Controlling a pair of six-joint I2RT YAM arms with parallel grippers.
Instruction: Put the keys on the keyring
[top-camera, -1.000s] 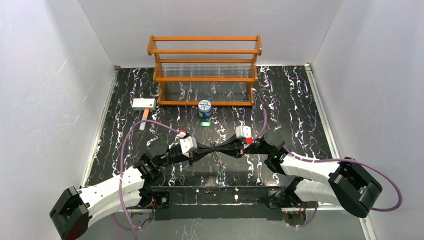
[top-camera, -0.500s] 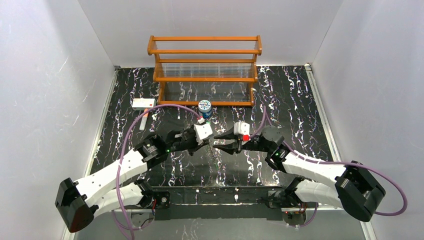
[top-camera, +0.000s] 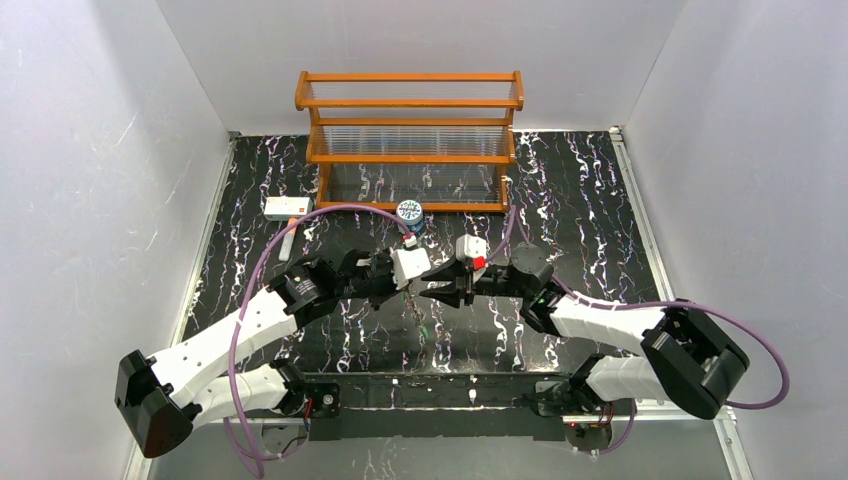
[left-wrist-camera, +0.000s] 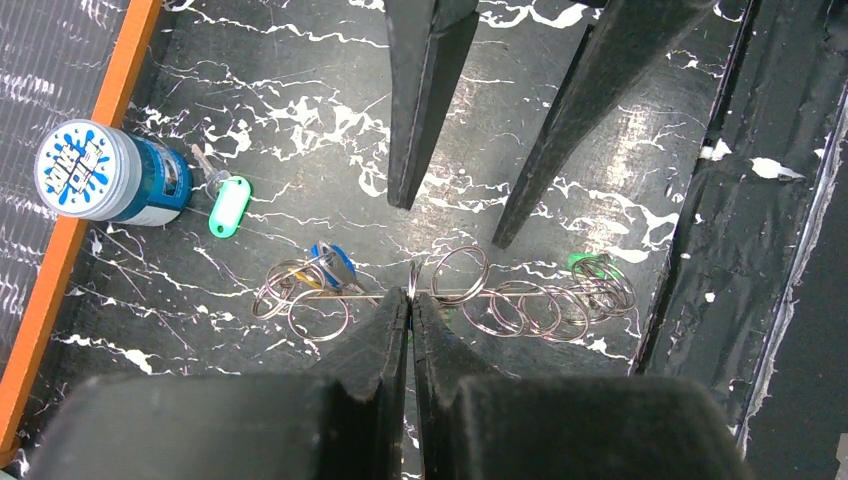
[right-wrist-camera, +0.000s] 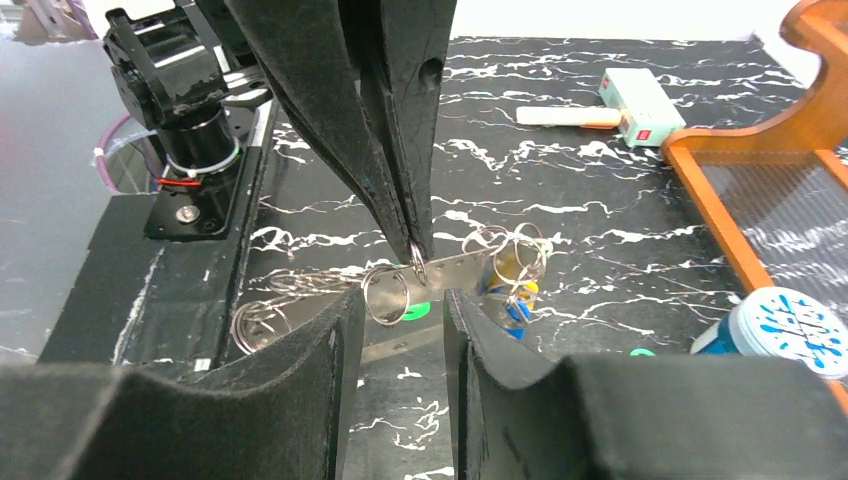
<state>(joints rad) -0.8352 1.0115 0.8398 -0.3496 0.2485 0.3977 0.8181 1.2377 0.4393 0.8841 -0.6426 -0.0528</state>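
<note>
Standing beside key — lidded can

- From above you cannot pick out the keyring or any single key. They are too small there, and both arms crowd over them.
- In the left wrist view, the left end effector covers the keyring's middle, and a green key shows only as a sliver under the metal loops.
- In the right wrist view, the right end effector leaves blue and yellow tags showing and a green scrap, too little to tell which key.
- The can and wooden rack are cut by that view's right edge.
</note>
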